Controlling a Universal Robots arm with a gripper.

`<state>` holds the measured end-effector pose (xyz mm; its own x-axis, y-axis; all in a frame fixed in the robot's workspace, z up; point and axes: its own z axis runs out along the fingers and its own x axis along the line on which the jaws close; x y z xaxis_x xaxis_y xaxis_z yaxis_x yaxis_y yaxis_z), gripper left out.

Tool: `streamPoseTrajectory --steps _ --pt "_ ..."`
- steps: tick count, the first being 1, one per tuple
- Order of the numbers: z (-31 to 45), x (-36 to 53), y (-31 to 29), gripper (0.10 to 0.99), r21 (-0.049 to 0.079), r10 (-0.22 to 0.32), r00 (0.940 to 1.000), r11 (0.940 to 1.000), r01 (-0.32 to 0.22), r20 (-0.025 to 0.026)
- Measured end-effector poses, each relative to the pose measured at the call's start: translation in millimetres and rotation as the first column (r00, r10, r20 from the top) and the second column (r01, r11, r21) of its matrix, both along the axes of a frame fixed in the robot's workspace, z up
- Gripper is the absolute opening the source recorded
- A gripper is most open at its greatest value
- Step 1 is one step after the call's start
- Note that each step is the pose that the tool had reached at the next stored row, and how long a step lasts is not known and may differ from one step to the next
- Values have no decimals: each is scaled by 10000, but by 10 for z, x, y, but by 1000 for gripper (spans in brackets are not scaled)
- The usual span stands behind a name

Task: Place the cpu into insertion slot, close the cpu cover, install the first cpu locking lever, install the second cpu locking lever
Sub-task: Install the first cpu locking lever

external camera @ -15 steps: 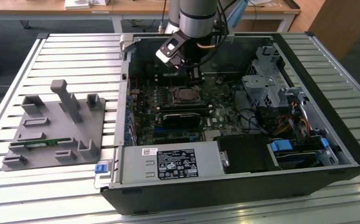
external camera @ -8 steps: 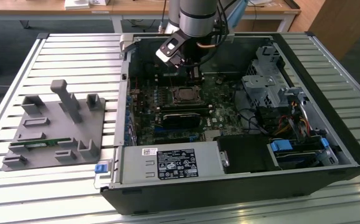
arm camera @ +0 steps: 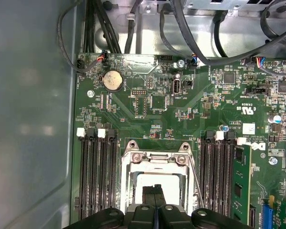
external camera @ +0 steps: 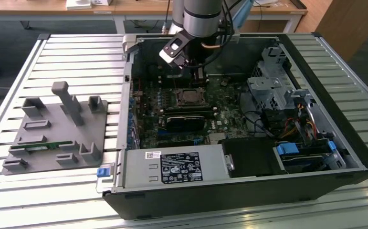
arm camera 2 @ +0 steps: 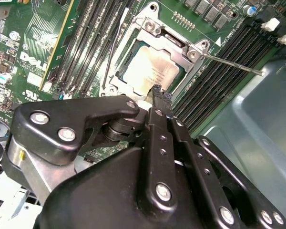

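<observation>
- Looking at the gripper [arm camera 2: 158,93], you find its two black fingers [arm camera: 150,202] pressed together, holding nothing.
- Their tips stand over one edge of the cpu [arm camera 2: 150,71]; you cannot tell whether they touch it.
- The cpu, a flat, pale, silvery square, sits in the insertion slot [external camera: 189,97] and shows through the window of the cpu cover [arm camera 2: 181,45], a thin silver frame lying around it.
- One locking lever [arm camera 2: 233,64], a thin metal rod, angles out from the frame's corner across the memory slots [arm camera: 219,176].
- Long, black, ribbed slots flank the socket on both sides, leaving you tight margins there.
- Beyond one bank the green circuit board [arm camera: 148,109] ends at a smooth grey case wall [arm camera: 28,119].
</observation>
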<state>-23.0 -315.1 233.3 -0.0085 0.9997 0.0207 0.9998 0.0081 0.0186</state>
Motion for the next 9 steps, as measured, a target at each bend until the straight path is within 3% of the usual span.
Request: streamPoseTrajectory --steps 9 --pt "72 0 0 106 1 -20 10000 10000 20 1"
